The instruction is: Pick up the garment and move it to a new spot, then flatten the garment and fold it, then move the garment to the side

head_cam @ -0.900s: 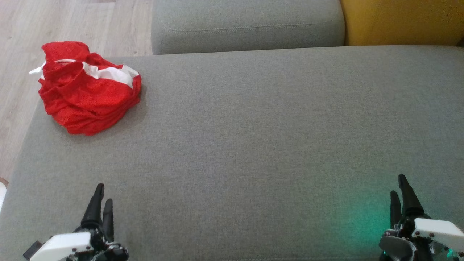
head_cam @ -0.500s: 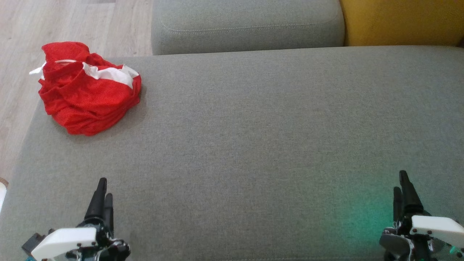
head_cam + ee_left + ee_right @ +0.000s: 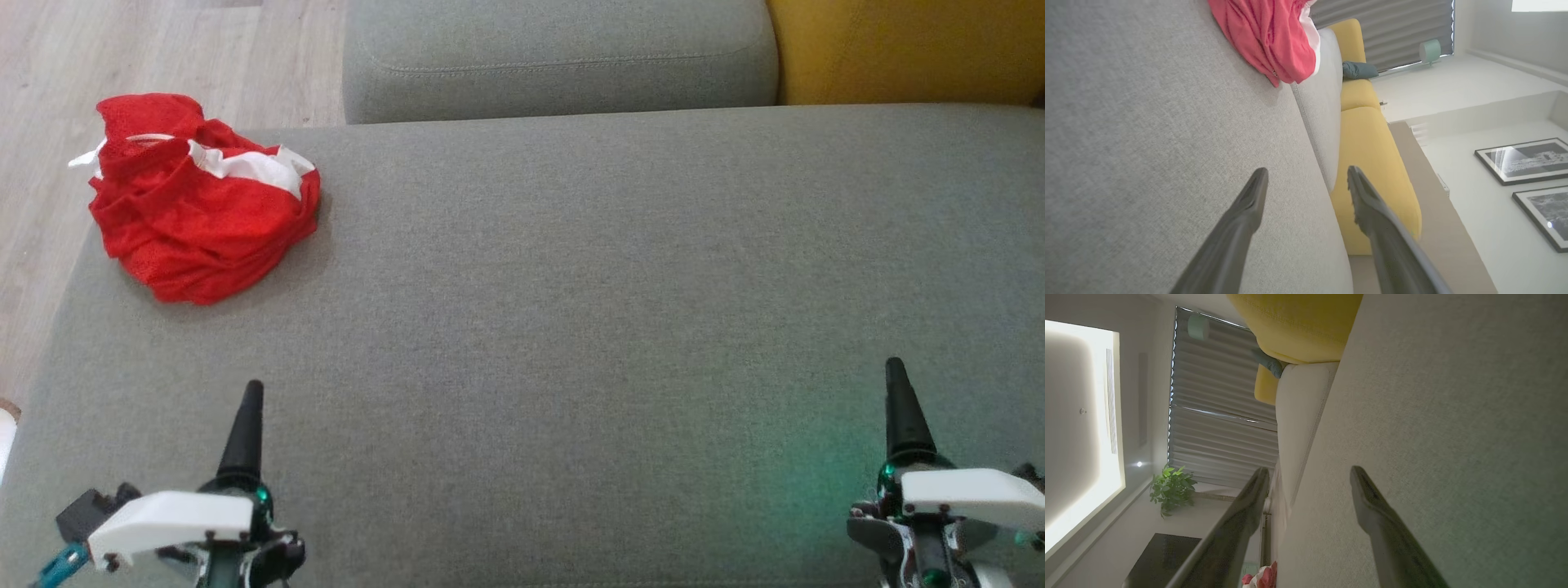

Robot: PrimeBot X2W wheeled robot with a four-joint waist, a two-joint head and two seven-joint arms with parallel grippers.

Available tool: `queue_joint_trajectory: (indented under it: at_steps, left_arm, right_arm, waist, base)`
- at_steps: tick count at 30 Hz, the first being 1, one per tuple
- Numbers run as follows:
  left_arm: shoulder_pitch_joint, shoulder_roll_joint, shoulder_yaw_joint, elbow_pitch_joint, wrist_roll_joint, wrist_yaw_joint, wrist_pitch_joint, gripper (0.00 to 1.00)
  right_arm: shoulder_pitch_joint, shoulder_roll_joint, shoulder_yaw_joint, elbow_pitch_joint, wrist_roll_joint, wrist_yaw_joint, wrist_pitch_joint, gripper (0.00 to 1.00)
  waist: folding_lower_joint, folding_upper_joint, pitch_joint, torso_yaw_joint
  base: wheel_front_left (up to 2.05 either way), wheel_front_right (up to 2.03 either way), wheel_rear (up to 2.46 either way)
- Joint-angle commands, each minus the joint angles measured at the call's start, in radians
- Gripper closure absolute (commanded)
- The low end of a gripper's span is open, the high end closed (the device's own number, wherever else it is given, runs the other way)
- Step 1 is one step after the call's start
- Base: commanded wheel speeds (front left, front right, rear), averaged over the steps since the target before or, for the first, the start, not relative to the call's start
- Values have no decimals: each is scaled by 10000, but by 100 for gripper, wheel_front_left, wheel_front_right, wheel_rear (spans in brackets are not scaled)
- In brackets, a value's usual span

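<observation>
Two tools hover over my grey seat cushion (image 3: 571, 327): left gripper (image 3: 1306, 175) at 7 o'clock, right gripper (image 3: 1308, 473) at 5, both spread apart, empty. Crumpled red garment (image 3: 196, 220) lies at 10 o'clock; wooden floor (image 3: 163, 49) beyond it, yellow cushion (image 3: 906, 49) at 1.

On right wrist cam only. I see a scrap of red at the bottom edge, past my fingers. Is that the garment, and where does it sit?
Observer: Yes. The head view shows the red and white garment on the far left corner of the grey seat cushion.
Operator: Anything holding it?
Observer: No. The left gripper is well short of it, fingers apart with nothing between them.
Operator: Folded at all?
Observer: No. It lies bunched in a heap, with white showing across the top.
</observation>
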Motion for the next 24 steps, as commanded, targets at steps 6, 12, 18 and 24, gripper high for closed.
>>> queue_joint_trajectory:
  at_steps: [6,12,18,24]
  left_arm:
    - [-516,116,-265,-563,1261,182,-219,0]
    - [-480,123,-531,-621,2308,293,-394,0]
    - [-440,131,-686,-650,3156,406,-569,0]
    - [-458,139,-821,-686,4097,508,-744,0]
  right_arm:
    - [-526,-45,305,-613,-1154,26,-280,0]
    - [-519,-48,613,-684,-2183,29,-457,0]
    - [-542,-52,804,-781,-3156,33,-634,0]
    - [-564,-55,1005,-772,-4112,37,-811,0]
  waist:
    - [0,0,4,15]
    - [0,0,2,31]
    - [0,0,-6,44]
    - [0,0,-7,52]
  base:
    - [0,0,0]
    - [0,0,0]
    - [0,0,0]
    - [0,0,0]
